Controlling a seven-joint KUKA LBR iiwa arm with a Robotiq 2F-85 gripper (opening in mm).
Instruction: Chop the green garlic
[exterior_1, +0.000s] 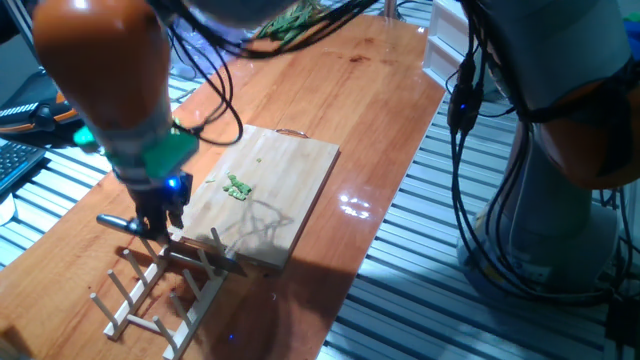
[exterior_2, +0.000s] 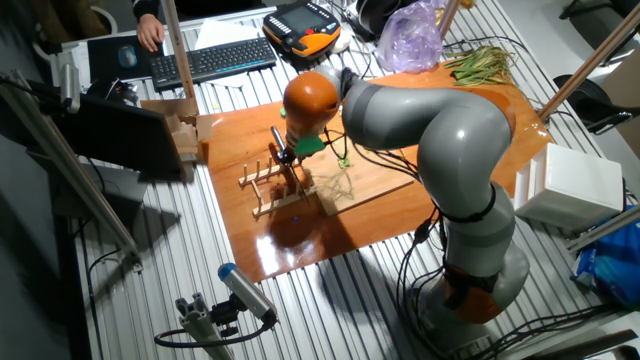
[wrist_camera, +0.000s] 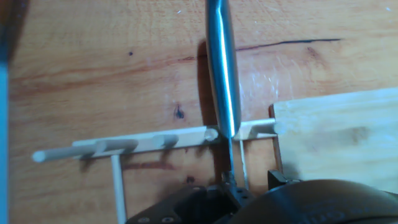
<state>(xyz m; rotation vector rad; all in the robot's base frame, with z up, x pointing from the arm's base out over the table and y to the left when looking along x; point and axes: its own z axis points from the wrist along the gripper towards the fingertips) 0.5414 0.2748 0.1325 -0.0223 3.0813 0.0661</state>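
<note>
**Steel blade over the rack, garlic already in bits**

The gripper (exterior_1: 152, 217) clamps a knife (wrist_camera: 222, 81) above the wooden dowel rack (exterior_1: 160, 285). Green garlic (exterior_1: 237, 187) lies chopped mid-cutting board (exterior_1: 290, 170). Probably the put-away step: next, lower the blade between dowels.

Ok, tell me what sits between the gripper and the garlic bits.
Nothing but bare cutting board: in one fixed view, the gripper with the knife hangs at the board's rack-side edge, the garlic bits mid-board.

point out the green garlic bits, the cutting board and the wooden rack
green garlic bits (exterior_1: 237, 187), one fixed view, middle of the small bright-green cluster.
cutting board (exterior_1: 300, 165), one fixed view, bare wood near its far right corner.
wooden rack (exterior_1: 135, 300), one fixed view, base rail.
</note>
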